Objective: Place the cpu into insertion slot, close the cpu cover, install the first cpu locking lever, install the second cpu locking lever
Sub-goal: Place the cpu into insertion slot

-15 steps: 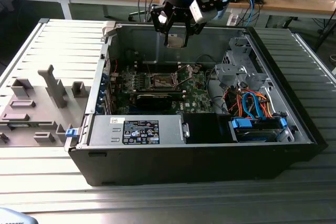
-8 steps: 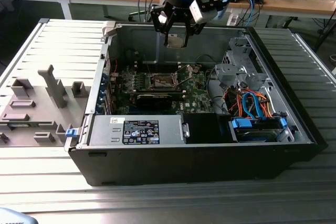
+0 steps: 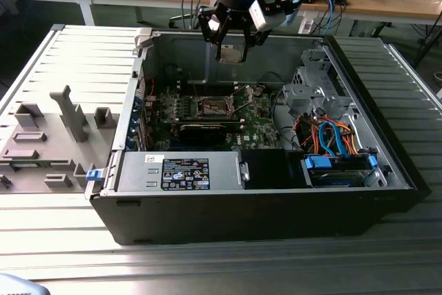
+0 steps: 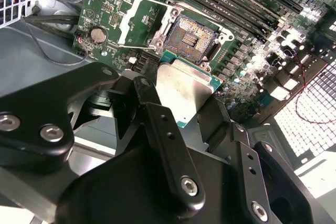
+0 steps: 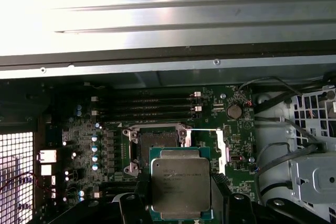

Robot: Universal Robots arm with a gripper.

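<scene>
I'm on the first step. My jaws are clenched on the cpu (image 5: 181, 184), hanging well above the insertion slot (image 5: 156, 142), which lies bare and uncovered. By my judgement, placing it calls for squaring chip to socket and a gentle descent.

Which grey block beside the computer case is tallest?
The thin post with a crosspiece on top; the other blocks around it are all low.

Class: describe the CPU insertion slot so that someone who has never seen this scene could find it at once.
Look inside the open computer case at the green motherboard on its floor. Near the board's middle sits the insertion slot: a square, dark-centred, silver-rimmed socket, unlike the long black memory slots beside it.
</scene>
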